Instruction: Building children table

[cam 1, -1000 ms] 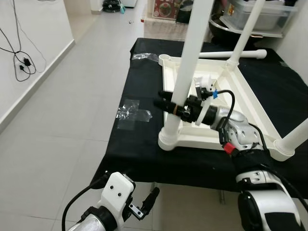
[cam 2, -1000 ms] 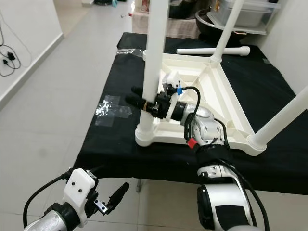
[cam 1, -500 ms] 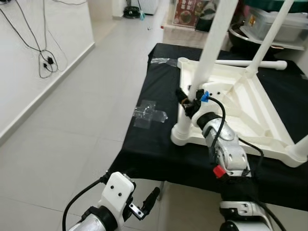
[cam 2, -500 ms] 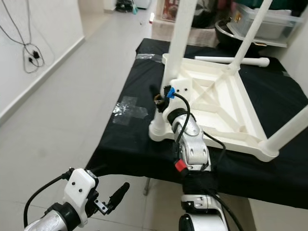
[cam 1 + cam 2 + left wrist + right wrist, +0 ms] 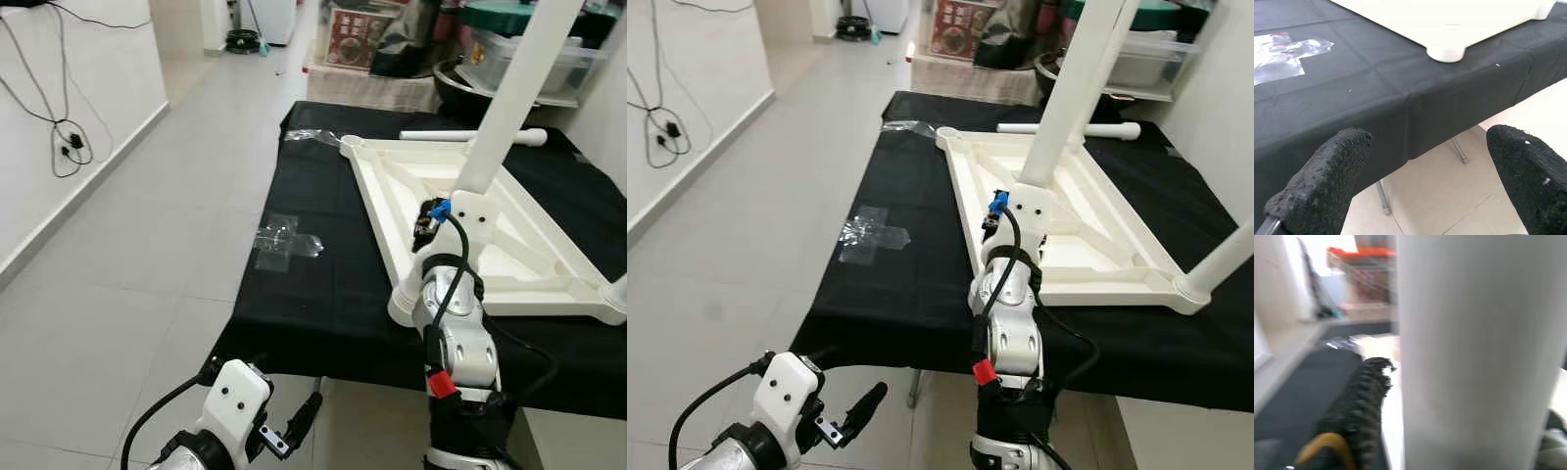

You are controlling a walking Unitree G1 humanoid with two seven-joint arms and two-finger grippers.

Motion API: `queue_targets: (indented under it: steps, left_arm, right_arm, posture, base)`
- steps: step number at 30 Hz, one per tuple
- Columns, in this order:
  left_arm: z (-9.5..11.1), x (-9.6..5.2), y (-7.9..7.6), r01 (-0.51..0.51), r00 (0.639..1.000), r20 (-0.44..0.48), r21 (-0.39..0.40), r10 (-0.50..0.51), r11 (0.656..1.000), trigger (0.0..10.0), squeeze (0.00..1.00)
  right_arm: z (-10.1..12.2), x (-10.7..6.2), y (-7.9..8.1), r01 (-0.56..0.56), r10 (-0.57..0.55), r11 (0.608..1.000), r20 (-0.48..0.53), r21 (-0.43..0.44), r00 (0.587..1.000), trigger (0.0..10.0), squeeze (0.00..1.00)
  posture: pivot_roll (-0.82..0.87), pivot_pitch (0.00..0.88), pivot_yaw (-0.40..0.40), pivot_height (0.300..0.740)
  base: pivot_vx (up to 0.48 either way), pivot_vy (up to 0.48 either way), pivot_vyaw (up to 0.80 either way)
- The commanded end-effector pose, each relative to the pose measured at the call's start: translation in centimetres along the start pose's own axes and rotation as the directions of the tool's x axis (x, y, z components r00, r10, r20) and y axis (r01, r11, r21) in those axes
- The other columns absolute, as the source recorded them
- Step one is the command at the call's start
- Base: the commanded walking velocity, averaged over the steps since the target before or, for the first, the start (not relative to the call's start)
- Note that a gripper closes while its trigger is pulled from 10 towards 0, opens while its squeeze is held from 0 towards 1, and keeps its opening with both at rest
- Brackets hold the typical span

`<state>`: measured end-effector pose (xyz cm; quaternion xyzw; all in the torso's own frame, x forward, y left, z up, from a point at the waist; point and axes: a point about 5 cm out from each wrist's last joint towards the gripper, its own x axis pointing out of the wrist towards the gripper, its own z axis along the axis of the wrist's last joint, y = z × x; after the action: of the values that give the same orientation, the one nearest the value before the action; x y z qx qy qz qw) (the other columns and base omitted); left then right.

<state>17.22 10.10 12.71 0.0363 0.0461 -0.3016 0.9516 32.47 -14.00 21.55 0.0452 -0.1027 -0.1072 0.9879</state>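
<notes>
Steadying the tall white plastic table leg (image 5: 509, 98) in the near corner socket of the upturned white children's tabletop (image 5: 509, 245), the right hand (image 5: 1400, 396) clamps it; press straight down. The left hand (image 5: 1425, 171), spread, hangs just off the black-clothed table (image 5: 323, 284). Crumpled plastic wrap (image 5: 284, 240) lies nearby.

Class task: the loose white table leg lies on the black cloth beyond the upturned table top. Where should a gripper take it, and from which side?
Grip the loose leg at mid-shaft, coming from above with the jaws across its width. It lies flat on the black cloth, a plain round tube with bare cloth beside it, and its end cap is wider. The table top blocks a low approach from the robot's side.
</notes>
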Motion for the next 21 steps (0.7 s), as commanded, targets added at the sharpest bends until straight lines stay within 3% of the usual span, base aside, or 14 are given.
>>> queue_targets:
  steps: [1,6,7,9,11,12,13,14,15,17,18,19,20,21]
  left_arm:
    - [-0.3,0.0,-0.2,0.001,1.000,-0.014,-0.008,-0.002,1.000,10.0,0.00]
    - [-0.3,0.1,-0.2,0.002,1.000,-0.011,-0.009,-0.002,1.000,10.0,0.00]
    - [-0.3,0.1,-0.2,0.002,1.000,-0.011,-0.010,-0.002,1.000,10.0,0.00]
    - [-0.3,0.1,-0.2,0.002,1.000,-0.010,-0.010,-0.002,1.000,10.0,0.00]
    - [-0.3,0.1,-0.2,0.002,1.000,-0.010,-0.010,-0.002,1.000,10.0,0.00]
    - [-0.3,0.1,-0.2,0.002,1.000,-0.010,-0.010,-0.002,1.000,10.0,0.00]
    - [-0.3,0.1,-0.2,0.002,1.000,-0.010,-0.010,-0.002,1.000,10.0,0.00]
    - [-0.3,0.2,-0.2,0.003,1.000,-0.009,-0.010,-0.003,1.000,10.0,0.00]
    - [-0.3,0.2,-0.2,0.003,1.000,-0.009,-0.010,-0.003,1.000,10.0,0.00]
    - [-0.3,0.1,-0.2,0.004,1.000,-0.009,-0.008,-0.004,1.000,10.0,0.00]
    - [-0.3,0.1,-0.2,0.004,1.000,-0.009,-0.007,-0.004,1.000,10.0,0.00]
    - [-0.3,0.1,-0.2,0.004,1.000,-0.009,-0.007,-0.004,1.000,10.0,0.00]
    - [-0.3,0.1,-0.2,0.003,1.000,-0.009,-0.007,-0.003,1.000,10.0,0.00]
    - [-0.3,0.1,-0.2,0.003,1.000,-0.009,-0.007,-0.003,1.000,10.0,0.00]
  right_arm:
    - [-0.8,0.0,0.6,-0.067,0.067,0.995,-0.002,0.071,0.998,10.0,0.00]
    - [-0.7,1.7,-0.7,-0.301,0.301,0.946,0.014,0.122,0.953,10.0,0.00]
    - [-0.7,2.2,-1.2,-0.383,0.385,0.915,0.012,0.123,0.923,10.0,0.00]
    - [-0.7,3.1,-2.3,-0.586,0.596,0.798,-0.036,0.144,0.802,10.0,0.00]
    - [-0.7,3.1,-2.3,-0.586,0.596,0.798,-0.036,0.144,0.802,10.0,0.00]
    - [-0.8,2.9,-2.4,-0.686,0.703,0.705,-0.055,0.182,0.709,10.0,0.00]
    - [-0.8,2.9,-2.4,-0.686,0.703,0.705,-0.055,0.182,0.709,10.0,0.00]
    - [-0.8,2.3,-2.1,-0.784,0.806,0.589,-0.073,0.194,0.588,10.0,0.00]
    - [-0.8,2.3,-2.1,-0.784,0.806,0.589,-0.073,0.194,0.588,10.0,0.00]
    - [-1.0,0.5,-1.1,-0.923,0.962,0.274,-0.091,0.269,0.259,10.0,0.00]
    - [-1.1,-0.2,-0.8,-0.943,0.984,0.171,-0.101,0.285,0.148,10.0,0.00]
    - [-1.1,-0.2,-0.8,-0.943,0.984,0.171,-0.101,0.285,0.148,10.0,0.00]
    - [-1.3,-0.4,-0.5,-0.953,0.991,0.105,-0.115,0.284,0.075,10.0,0.00]
    - [-1.3,-0.4,-0.5,-0.953,0.991,0.105,-0.115,0.284,0.075,10.0,0.00]
  posture:
    - [0.14,0.090,-0.106,0.740]
    - [0.14,0.093,-0.106,0.740]
    - [0.14,0.092,-0.106,0.740]
    - [0.14,0.093,-0.108,0.740]
    - [0.14,0.093,-0.108,0.740]
    - [0.14,0.092,-0.107,0.740]
    - [0.14,0.092,-0.107,0.740]
    - [0.14,0.093,-0.109,0.740]
    - [0.14,0.093,-0.109,0.740]
    - [0.15,0.095,-0.109,0.740]
    - [0.15,0.095,-0.109,0.740]
    - [0.15,0.095,-0.109,0.740]
    - [0.15,0.095,-0.109,0.740]
    - [0.15,0.095,-0.109,0.740]
  base:
    - [0.000,0.000,0.00]
    - [0.000,0.000,0.00]
    - [0.000,0.000,0.00]
    - [0.000,0.000,0.00]
    - [0.000,0.000,0.00]
    - [0.000,0.000,0.00]
    - [0.000,0.000,0.00]
    - [0.000,0.000,0.00]
    - [0.000,0.000,0.00]
    - [0.000,0.000,0.00]
    - [0.000,0.000,0.00]
    - [0.000,0.000,0.00]
    - [0.000,0.000,0.00]
    - [0.000,0.000,0.00]
